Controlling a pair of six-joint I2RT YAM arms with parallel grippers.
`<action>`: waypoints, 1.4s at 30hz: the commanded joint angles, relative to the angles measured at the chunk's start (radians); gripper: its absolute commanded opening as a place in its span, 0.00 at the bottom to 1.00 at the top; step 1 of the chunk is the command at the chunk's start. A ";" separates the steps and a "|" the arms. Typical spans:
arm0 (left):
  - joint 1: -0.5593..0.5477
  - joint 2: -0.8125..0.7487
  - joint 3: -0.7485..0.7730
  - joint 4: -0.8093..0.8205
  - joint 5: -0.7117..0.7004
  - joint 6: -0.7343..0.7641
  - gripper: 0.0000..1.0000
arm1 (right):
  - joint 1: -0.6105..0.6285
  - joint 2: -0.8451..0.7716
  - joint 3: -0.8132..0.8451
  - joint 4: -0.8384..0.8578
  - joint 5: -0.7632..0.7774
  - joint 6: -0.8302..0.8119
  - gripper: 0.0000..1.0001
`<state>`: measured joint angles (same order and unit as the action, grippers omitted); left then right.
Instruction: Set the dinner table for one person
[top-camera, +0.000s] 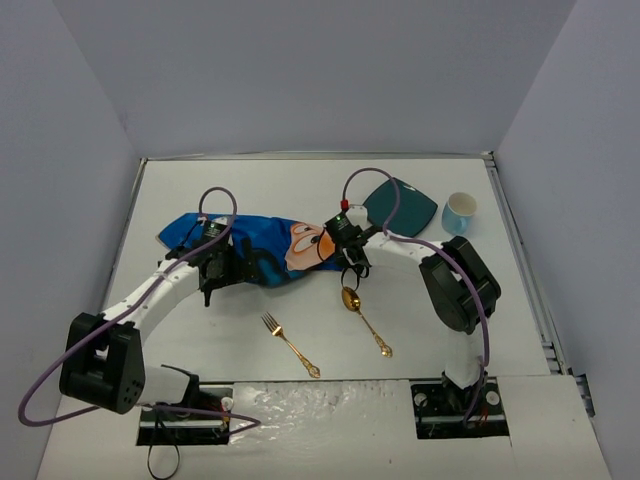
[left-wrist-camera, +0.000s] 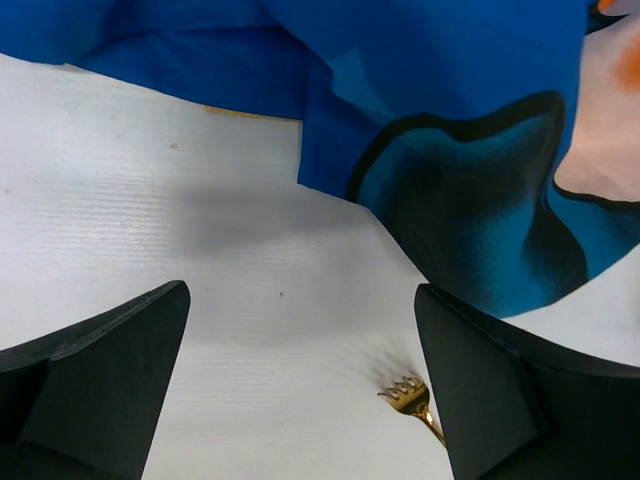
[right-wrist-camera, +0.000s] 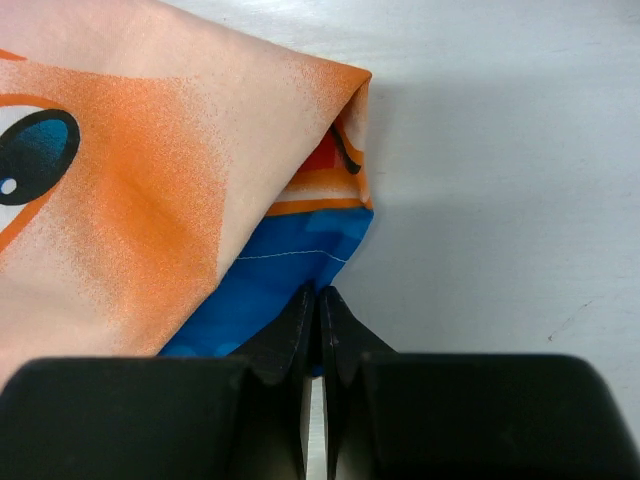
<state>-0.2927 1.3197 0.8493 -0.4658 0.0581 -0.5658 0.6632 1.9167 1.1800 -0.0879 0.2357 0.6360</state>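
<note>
Top external view: left jaws gape wide over the worktop at the crumpled placemat's 7 o'clock edge; right jaws pinch its 3 o'clock hem.

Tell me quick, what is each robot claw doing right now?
Left gripper: open, holding nothing.
Right gripper: closed, pinching the edge of the blue cartoon-print placemat.

Bright even light; soft shadows on dinner table.

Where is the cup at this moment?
In the top view the cup stands at the far right of the table, just right of the teal plate.
</note>
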 joint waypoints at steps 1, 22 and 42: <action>0.047 0.019 -0.015 0.143 0.060 -0.072 0.91 | -0.013 0.013 -0.028 -0.081 -0.040 0.006 0.00; 0.023 0.193 -0.052 0.348 0.038 -0.134 0.60 | -0.074 -0.051 -0.028 -0.070 -0.094 -0.067 0.00; -0.087 0.360 0.027 0.333 -0.065 -0.155 0.16 | -0.074 -0.079 -0.051 -0.050 -0.112 -0.073 0.00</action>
<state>-0.3615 1.6277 0.8623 -0.1058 -0.0024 -0.6968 0.5941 1.8873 1.1502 -0.0837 0.1223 0.5747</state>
